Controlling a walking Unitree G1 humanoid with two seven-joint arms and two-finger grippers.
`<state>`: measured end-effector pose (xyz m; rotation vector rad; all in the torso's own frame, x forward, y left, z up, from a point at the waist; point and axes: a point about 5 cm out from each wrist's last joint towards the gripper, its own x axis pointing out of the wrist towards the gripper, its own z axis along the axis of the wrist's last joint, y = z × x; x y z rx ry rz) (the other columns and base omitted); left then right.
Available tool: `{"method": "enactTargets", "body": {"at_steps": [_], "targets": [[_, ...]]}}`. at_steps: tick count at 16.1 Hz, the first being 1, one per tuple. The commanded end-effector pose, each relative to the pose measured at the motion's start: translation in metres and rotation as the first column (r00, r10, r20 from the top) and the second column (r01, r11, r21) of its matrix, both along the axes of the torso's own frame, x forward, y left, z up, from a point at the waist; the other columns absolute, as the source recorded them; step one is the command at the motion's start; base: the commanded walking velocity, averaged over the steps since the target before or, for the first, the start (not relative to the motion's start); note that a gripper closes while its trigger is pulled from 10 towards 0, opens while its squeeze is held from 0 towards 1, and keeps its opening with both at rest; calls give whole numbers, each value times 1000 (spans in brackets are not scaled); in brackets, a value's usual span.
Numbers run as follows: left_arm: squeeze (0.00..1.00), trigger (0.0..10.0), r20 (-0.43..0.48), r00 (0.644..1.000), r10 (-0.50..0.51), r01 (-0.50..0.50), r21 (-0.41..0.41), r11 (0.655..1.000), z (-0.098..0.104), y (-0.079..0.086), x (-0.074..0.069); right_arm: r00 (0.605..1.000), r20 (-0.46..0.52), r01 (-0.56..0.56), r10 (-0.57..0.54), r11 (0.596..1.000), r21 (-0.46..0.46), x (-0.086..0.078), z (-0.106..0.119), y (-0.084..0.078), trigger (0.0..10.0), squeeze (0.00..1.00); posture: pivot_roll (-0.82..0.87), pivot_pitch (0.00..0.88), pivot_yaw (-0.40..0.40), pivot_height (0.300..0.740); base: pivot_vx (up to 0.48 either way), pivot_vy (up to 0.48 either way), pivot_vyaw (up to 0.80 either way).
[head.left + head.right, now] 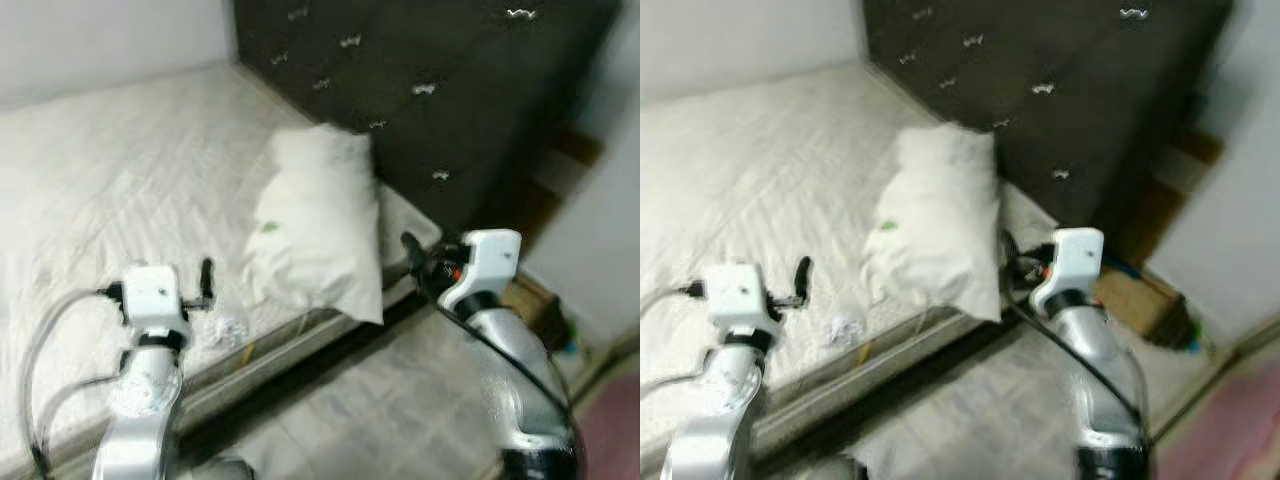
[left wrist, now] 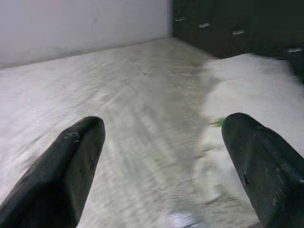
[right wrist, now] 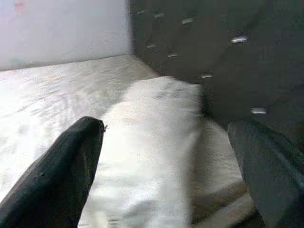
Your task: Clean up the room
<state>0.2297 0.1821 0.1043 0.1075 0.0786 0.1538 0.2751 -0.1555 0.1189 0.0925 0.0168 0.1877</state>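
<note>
A white pillow (image 1: 320, 220) lies on the white mattress (image 1: 120, 170), leaning toward the dark tufted headboard (image 1: 440, 90) and overhanging the bed's near edge. It has a small green mark (image 1: 268, 227). A small crumpled white scrap (image 1: 228, 331) lies on the mattress near the edge. My left gripper (image 1: 203, 285) hovers open above the mattress, just left of the pillow (image 2: 247, 95). My right gripper (image 1: 412, 258) is open at the pillow's right side (image 3: 152, 142), off the bed's edge near the headboard.
A grey tiled floor (image 1: 380, 400) runs along the bed's near side. A brown wooden piece of furniture (image 1: 535, 300) stands to the right, by a pale wall. A white wall (image 1: 100, 40) backs the bed's far side.
</note>
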Motion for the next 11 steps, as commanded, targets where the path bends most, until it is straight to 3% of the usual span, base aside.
{"method": "enactTargets", "body": {"at_steps": [1,6,9,11], "targets": [[0,10000,21,1000,-15,16,-15,1000,1,-2,-1,1000,16,6,-6,1000,-13,1,3,-2,10000,0,25,22,-88,740,0,0,800],[0,10000,64,997,-38,38,-3,999,8,-4,2,1000,22,16,-16,1000,-8,3,3,-2,10000,0,28,15,-88,740,0,0,800],[0,10000,74,996,-59,60,-11,998,7,-3,1,999,32,1,-1,1000,12,3,4,1,10000,0,27,14,-88,740,0,0,0],[0,10000,74,995,-61,62,-10,998,7,-3,1,1000,29,9,-9,1000,14,2,3,-1,10000,0,27,15,-88,740,272,0,0]]}}
